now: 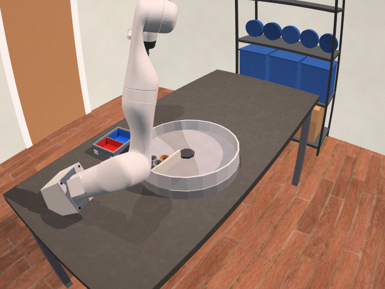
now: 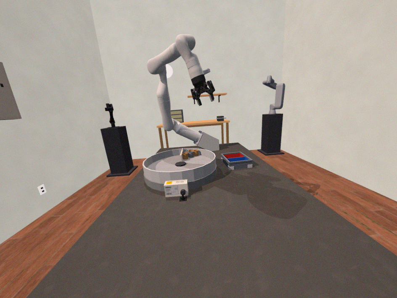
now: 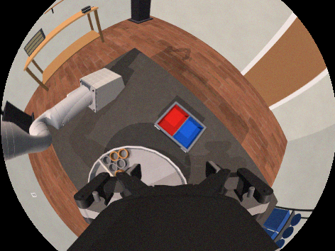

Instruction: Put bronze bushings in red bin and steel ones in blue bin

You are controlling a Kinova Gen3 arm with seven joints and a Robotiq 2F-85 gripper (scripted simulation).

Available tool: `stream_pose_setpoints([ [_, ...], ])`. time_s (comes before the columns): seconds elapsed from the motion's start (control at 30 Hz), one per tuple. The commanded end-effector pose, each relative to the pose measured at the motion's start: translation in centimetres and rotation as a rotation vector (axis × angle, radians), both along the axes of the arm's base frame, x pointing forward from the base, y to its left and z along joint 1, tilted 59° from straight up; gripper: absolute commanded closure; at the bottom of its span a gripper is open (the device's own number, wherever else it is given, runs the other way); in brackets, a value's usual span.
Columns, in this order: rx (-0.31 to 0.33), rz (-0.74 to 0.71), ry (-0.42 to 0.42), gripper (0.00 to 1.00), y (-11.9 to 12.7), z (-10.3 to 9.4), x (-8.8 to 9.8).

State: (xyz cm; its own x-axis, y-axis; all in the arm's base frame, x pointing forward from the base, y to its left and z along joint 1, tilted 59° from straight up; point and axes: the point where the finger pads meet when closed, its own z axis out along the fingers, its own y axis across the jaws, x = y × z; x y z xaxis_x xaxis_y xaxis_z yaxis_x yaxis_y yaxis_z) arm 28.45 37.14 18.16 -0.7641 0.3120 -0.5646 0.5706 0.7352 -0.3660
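My gripper (image 2: 205, 102) (image 3: 173, 170) is open and empty, high above the table; in the top view the arm mostly hides it. Several bronze and steel bushings stand clustered in the turntable (image 1: 186, 183) (image 2: 195, 174) beside its cream divider (image 1: 167, 161) (image 3: 106, 167). One bronze bushing (image 1: 164, 155) (image 2: 184, 156) is nearest the hub. Steel bushings, one of them this steel bushing (image 2: 190, 154), stand among the bronze. The wrist view shows two bronze rings at the cluster's outer side and a third partly hidden by a finger. The red bin (image 1: 109, 145) (image 2: 233, 155) (image 3: 173, 120) and blue bin (image 1: 120, 136) (image 2: 237, 159) (image 3: 189, 130) look empty.
The turntable has a raised wall and a dark hub (image 1: 187, 153) (image 2: 180, 163). A white labelled box (image 2: 171, 190) and a small black stand (image 2: 183, 196) are beside it. The arm's base (image 1: 58, 196) (image 3: 103, 86) is at one end of the table. A shelf rack (image 1: 289, 49) stands beyond the other end.
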Motion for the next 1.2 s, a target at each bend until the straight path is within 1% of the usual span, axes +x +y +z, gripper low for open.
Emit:
stream_pose_setpoints([
  [0.0, 0.003, -0.003, 0.000, 0.00, 0.01, 0.04, 0.21],
  [0.17, 0.003, -0.003, 0.000, 0.00, 0.01, 0.04, 0.21],
  [0.33, -0.247, -0.036, -0.151, 0.00, 0.00, 0.11, 0.21],
  [1.17, -0.252, -0.036, -0.153, 0.00, 0.07, 0.12, 0.15],
])
